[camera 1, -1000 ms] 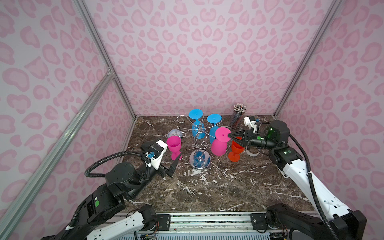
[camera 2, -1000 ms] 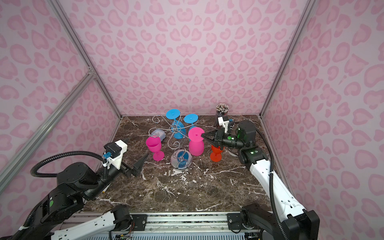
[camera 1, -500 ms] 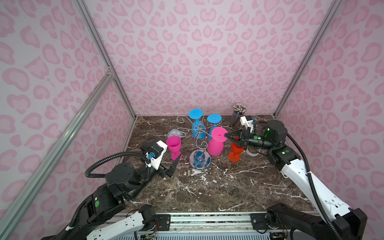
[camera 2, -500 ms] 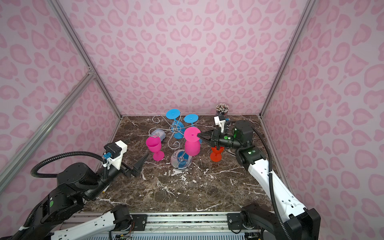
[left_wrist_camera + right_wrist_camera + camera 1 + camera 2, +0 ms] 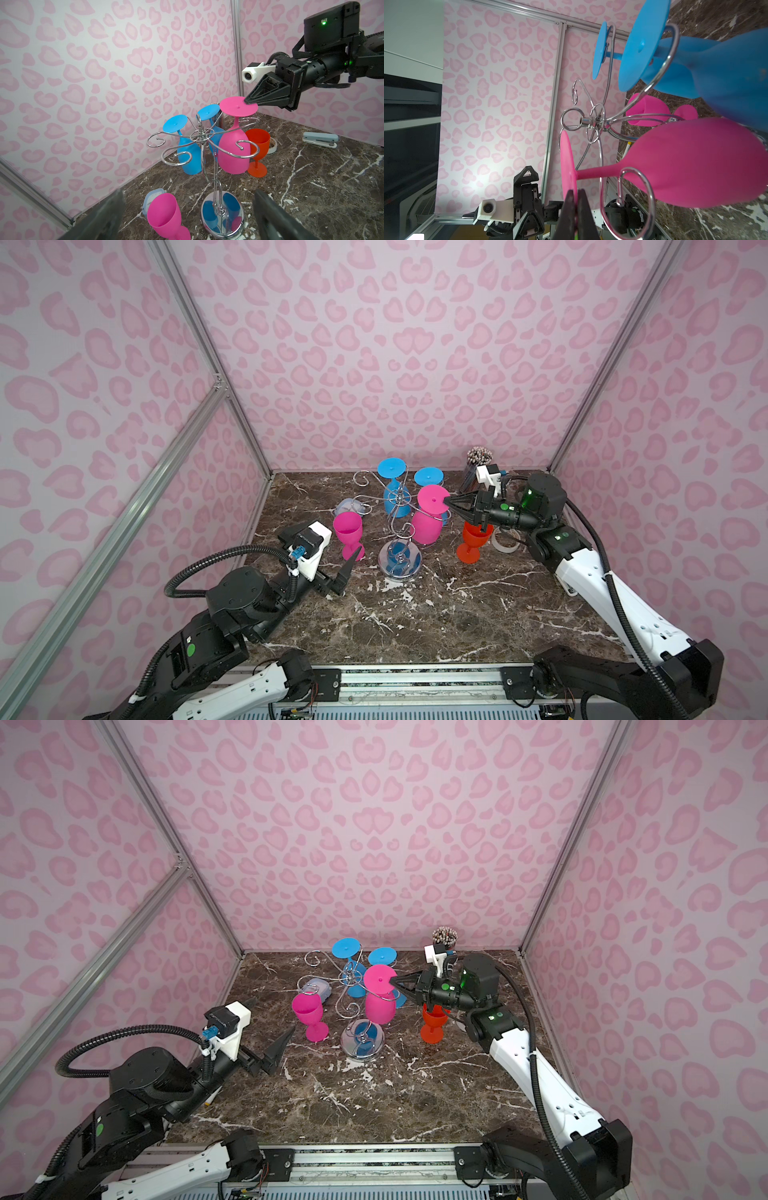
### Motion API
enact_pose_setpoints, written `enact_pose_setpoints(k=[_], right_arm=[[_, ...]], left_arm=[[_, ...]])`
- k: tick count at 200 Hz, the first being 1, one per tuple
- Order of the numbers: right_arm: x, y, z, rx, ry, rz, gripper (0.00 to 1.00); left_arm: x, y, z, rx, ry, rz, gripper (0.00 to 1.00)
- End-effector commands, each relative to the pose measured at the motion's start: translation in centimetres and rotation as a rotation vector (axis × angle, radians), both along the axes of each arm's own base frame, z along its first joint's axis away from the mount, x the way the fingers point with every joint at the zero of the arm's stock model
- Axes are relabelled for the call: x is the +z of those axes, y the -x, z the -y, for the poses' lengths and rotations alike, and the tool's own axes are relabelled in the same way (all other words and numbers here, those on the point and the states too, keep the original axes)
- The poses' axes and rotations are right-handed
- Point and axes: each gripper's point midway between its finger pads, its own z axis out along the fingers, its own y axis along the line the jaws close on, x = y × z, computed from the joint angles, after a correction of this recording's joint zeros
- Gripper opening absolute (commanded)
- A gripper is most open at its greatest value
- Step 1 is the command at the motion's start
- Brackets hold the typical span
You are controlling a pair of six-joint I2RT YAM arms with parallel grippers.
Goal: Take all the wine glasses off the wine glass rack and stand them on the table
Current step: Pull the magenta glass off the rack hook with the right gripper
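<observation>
Left gripper (image 5: pixel 273 1015): nearest, at 8 o'clock from the rack; fingers spread wide, holding nothing.
Wine glass rack (image 5: pixel 400 562): chrome stand at mid-table, its round mirror base on the marble table (image 5: pixel 415 614).
Upright pink glass (image 5: pixel 348 531): stands on the table at 9 o'clock from the rack.
Orange glass (image 5: pixel 473 541): stands at 3 o'clock, below the right arm's wrist.
Wine glass (image 5: pixel 424 526): pink, hanging bowl-down at 3 o'clock from the rack's stem. Its stem is threaded through a scroll arm and its foot disc sits a little above the wire.
Right gripper (image 5: pixel 446 502): reaching in from 3 o'clock, fingers pinched together on the rim of that foot disc.
Handling: it looks like matte plastic, so probably light, stiff and hard to break. The disc is thin and smooth, and could twist or slip in an edge pinch while the bowl swings below.
Hold: deeper onto the disc, or on the stem just under it, seems steadier.
Blue glasses (image 5: pixel 392 489): two hang at 12 and 1 o'clock.
Cup of pencils (image 5: pixel 478 460): farthest, around 2 o'clock by the back wall.
</observation>
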Motion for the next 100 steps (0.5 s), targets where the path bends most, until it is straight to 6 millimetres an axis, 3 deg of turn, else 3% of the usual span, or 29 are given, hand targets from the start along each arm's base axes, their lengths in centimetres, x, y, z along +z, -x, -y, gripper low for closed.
enact_pose_setpoints(k=[1,54,100], right_arm=[[1.4,-1.0,0.2,-0.033,-0.03,0.042,0.0],[1.4,-2.8,2.2,-0.121,-0.057,0.021,0.0],[1.8,-2.8,3.8,-0.159,-0.066,0.019,0.0]], left_arm=[[0.1,-0.1,-0.2,0.011,0.009,0.001,0.97],[0.1,0.1,-0.7,0.019,0.016,0.003,0.97],[0.0,0.1,-1.0,0.027,0.017,0.005,0.97]])
